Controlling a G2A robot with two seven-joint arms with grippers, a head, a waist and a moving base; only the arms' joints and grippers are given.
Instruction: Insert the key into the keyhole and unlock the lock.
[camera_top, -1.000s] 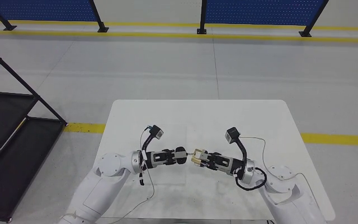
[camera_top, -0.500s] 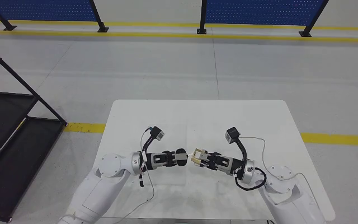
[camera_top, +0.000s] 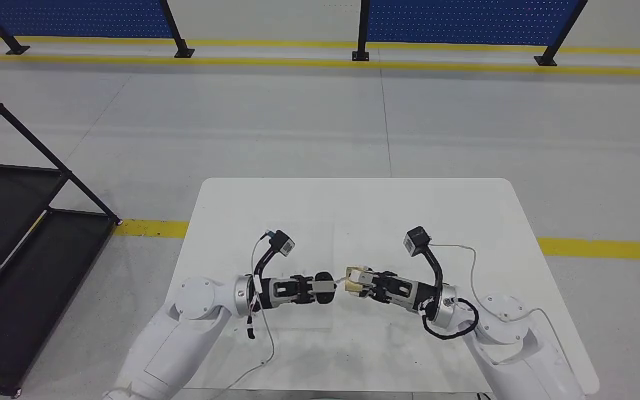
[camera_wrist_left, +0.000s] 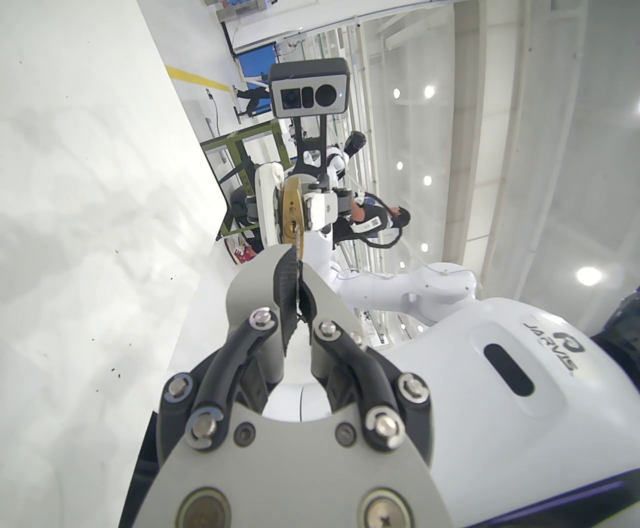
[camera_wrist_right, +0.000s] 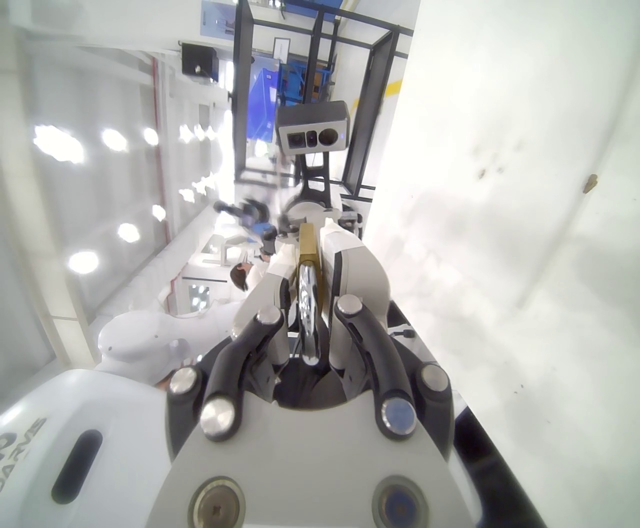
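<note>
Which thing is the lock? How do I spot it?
Look at the white table, where two arms meet over its near half. The lock sits pinched in the right gripper. It is the only brass-yellow thing, facing the thin key in the left gripper.

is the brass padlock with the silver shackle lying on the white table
No, the brass padlock is clamped in the right gripper, held up and not resting on the white table.

pale floor (camera_top: 300, 120), yellow lines (camera_top: 250, 62), blue barriers (camera_top: 80, 18)
</note>
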